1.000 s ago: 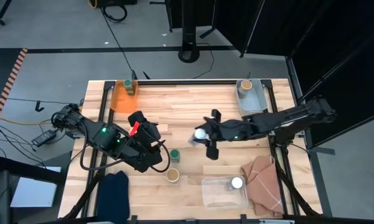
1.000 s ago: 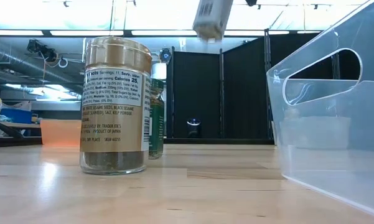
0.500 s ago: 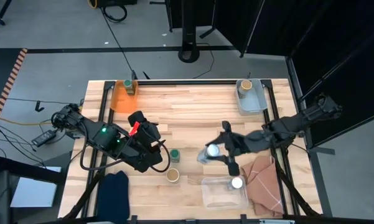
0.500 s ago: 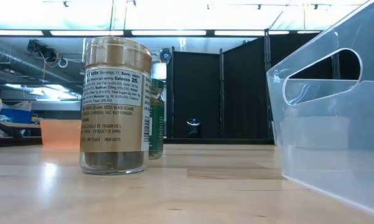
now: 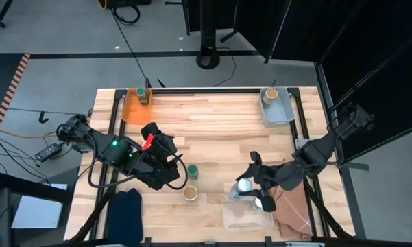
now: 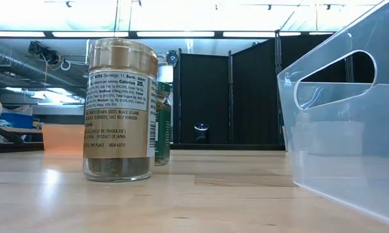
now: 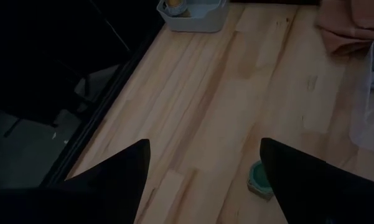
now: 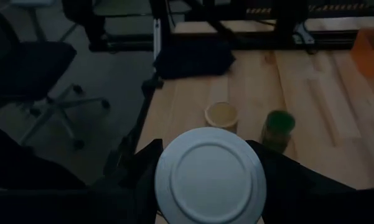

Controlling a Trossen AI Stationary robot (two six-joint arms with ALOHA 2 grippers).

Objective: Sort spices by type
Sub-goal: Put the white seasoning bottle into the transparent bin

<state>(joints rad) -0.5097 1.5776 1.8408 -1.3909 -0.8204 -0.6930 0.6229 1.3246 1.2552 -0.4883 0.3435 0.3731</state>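
Note:
My right gripper (image 5: 247,185) is shut on a white-lidded spice jar (image 5: 243,184), above the far-left rim of the clear bin (image 5: 233,218). A second white-lidded jar (image 5: 261,202) sits inside that bin. A green-lidded jar (image 5: 192,171) and a tan-lidded jar (image 5: 190,193) stand on the table near my left gripper (image 7: 205,186), which is open and waits at the table's left. Another green-lidded jar (image 5: 143,92) stands in the orange bin (image 5: 131,110). A tan-lidded jar (image 5: 270,92) stands in the grey bin (image 5: 280,108). My right gripper holds the white-lidded jar by its body just under the lid (image 8: 210,176), pinched between the two fingers (image 8: 143,168). The fingers come from the table's right. The jar is lifted clear of the table, its lid facing up toward the wrist camera.
A tan cloth (image 5: 293,206) lies right of the clear bin, and a dark blue cloth (image 5: 127,209) lies at the near-left corner. In the low view the tan jar (image 6: 120,110) stands in front of the green jar (image 6: 163,116), with the clear bin's wall (image 6: 343,116) beside them.
My right gripper has carried the white-lidded jar from the table's middle toward the near-right, to the clear bin's rim. The jar has left the top of the low view. The left arm has kept still.

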